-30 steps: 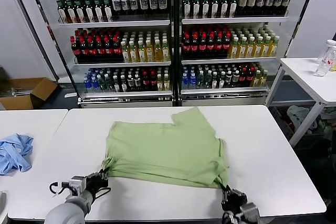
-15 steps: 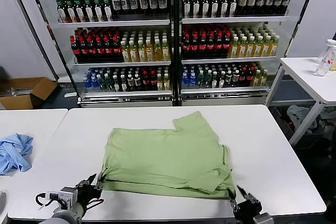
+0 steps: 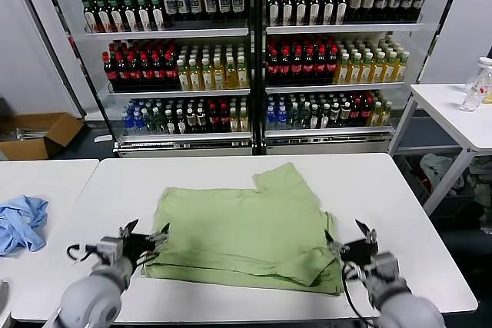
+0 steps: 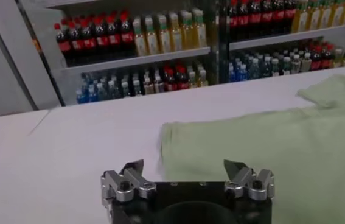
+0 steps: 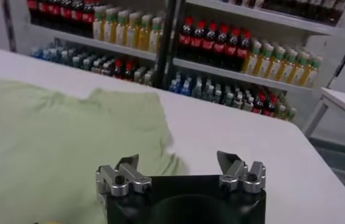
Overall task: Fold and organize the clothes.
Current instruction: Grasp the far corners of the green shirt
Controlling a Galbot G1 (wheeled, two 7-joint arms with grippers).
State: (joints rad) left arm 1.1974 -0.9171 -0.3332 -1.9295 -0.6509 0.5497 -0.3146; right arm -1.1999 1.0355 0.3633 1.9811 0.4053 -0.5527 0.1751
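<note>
The light green shirt (image 3: 246, 228) lies partly folded on the white table (image 3: 400, 213), one sleeve pointing to the far side. No buttons or printed patch show. My left gripper (image 3: 144, 237) is open and empty just above the shirt's near left corner. My right gripper (image 3: 352, 239) is open and empty just above the near right corner. In the left wrist view the shirt (image 4: 269, 140) lies beyond the open left gripper (image 4: 184, 168). In the right wrist view the shirt (image 5: 56, 128) lies beyond the open right gripper (image 5: 177, 161).
A smaller light blue garment (image 3: 19, 223) lies on a second table at the left. Drink coolers full of bottles (image 3: 254, 51) stand behind the table. A side table (image 3: 461, 113) with bottles is at the far right. A cardboard box (image 3: 38, 136) is on the floor at the left.
Both grippers let go of the shirt's near corners, opened and rose away from the table edge. The shirt's near edge now lies flat, folded over itself.
</note>
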